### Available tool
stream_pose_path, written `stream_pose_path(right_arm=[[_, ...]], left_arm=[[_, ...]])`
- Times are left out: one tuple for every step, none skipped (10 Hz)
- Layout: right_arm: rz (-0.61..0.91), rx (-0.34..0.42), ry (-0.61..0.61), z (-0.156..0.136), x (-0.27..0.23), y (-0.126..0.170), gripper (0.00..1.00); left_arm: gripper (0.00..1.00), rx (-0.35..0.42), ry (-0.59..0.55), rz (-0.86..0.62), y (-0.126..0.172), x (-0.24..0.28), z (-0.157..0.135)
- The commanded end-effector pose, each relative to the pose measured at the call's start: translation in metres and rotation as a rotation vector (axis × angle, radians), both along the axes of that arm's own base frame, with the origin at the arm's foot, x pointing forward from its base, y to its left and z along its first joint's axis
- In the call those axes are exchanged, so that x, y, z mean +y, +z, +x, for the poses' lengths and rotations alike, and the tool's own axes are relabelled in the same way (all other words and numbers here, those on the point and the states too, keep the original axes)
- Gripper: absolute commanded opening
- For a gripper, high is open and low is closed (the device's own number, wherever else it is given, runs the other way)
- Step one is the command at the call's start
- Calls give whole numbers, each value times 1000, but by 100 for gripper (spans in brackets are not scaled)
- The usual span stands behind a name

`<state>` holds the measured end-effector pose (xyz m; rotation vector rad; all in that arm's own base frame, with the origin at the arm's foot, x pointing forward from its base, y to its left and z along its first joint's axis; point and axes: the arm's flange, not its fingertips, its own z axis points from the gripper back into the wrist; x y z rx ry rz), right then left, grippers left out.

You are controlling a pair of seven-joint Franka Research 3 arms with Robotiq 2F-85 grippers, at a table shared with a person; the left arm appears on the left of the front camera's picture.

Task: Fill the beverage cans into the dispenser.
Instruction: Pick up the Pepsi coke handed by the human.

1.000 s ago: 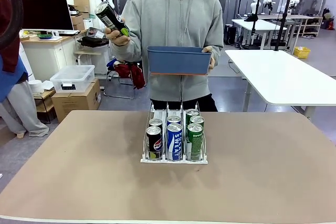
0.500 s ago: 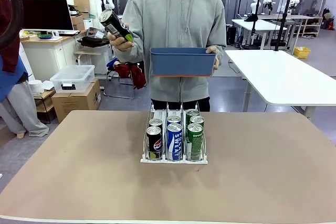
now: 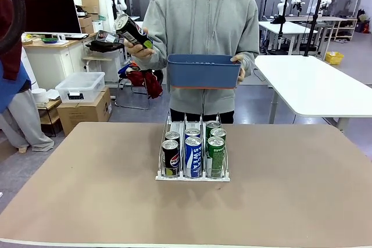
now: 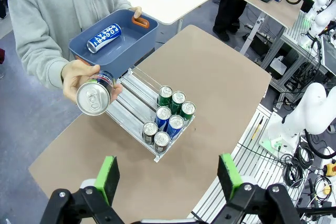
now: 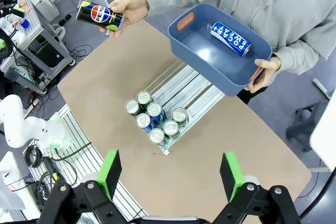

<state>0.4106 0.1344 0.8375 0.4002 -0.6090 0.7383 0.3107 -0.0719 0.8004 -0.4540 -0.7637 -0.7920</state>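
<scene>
Clear-and-white plastic three-lane sloped dispenser point(image 3: 192, 178) sits mid-table on the brown tabletop point(image 3: 87, 190). Seven slim drink cans stand at its front end: black pair point(image 3: 170, 158), blue-white pair point(image 3: 192, 156), green trio point(image 3: 215, 155). Person at far side holds a tilted black can point(image 3: 132, 31) aloft. Their other hand holds a blue plastic bin point(image 3: 203, 71), with a blue-white lettered can point(image 5: 231, 38) lying inside. Left gripper point(image 4: 169, 178) and right gripper point(image 5: 170, 174) hover high, fingers spread wide, empty.

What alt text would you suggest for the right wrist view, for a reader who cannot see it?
Seen from above, a person holds a black can and a blue bin containing one blue-white can, near a rack of upright cans on a brown table. The open right gripper frames the bottom edge.
</scene>
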Motion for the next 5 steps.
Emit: stream_pose_path(right_arm=[[1,9,0,-2,-2,-2,100],[1,9,0,-2,-2,-2,100],[1,9,0,-2,-2,-2,100],[1,9,0,-2,-2,-2,100],[1,9,0,-2,-2,-2,100]], left_arm=[[100,3,1,0,-2,1,0],[100,3,1,0,-2,1,0],[100,3,1,0,-2,1,0],[100,3,1,0,-2,1,0],[100,3,1,0,-2,1,0]])
